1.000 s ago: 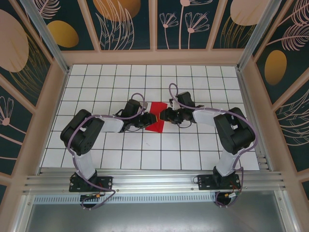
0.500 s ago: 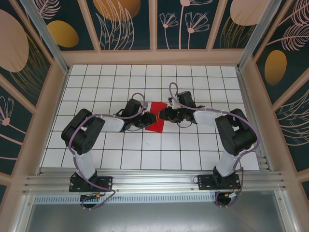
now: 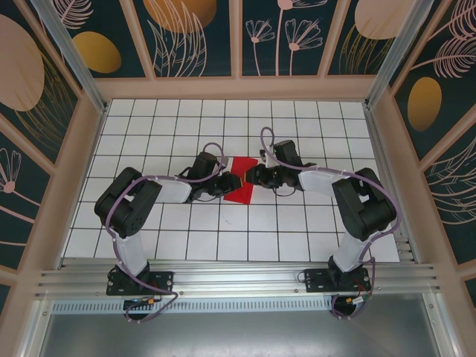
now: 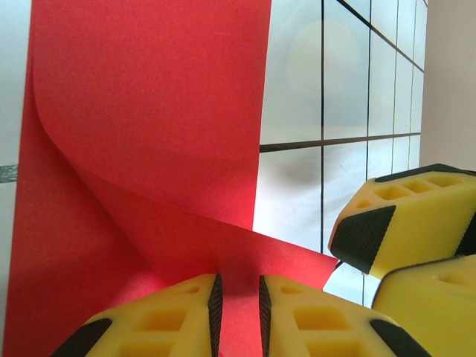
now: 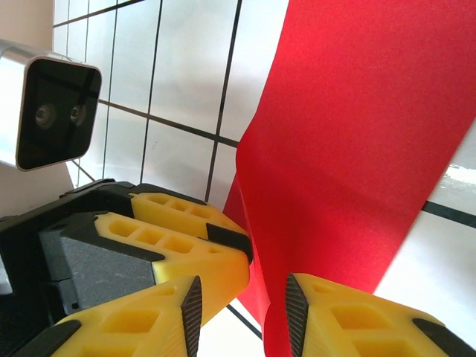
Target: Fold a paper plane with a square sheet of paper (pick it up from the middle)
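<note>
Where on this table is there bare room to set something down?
Free: far tile rows of the table between the square sheet of paper and the back wall, and the near rows ahead of the arm bases. Crowded: the centre, where the left gripper and right gripper meet at the paper.

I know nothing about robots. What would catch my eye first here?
A bright red sheet of paper, partly curled up, lies mid-table on white grid tiles. The left gripper and right gripper meet over it from either side, their yellow fingers straddling its lifted edges.
</note>
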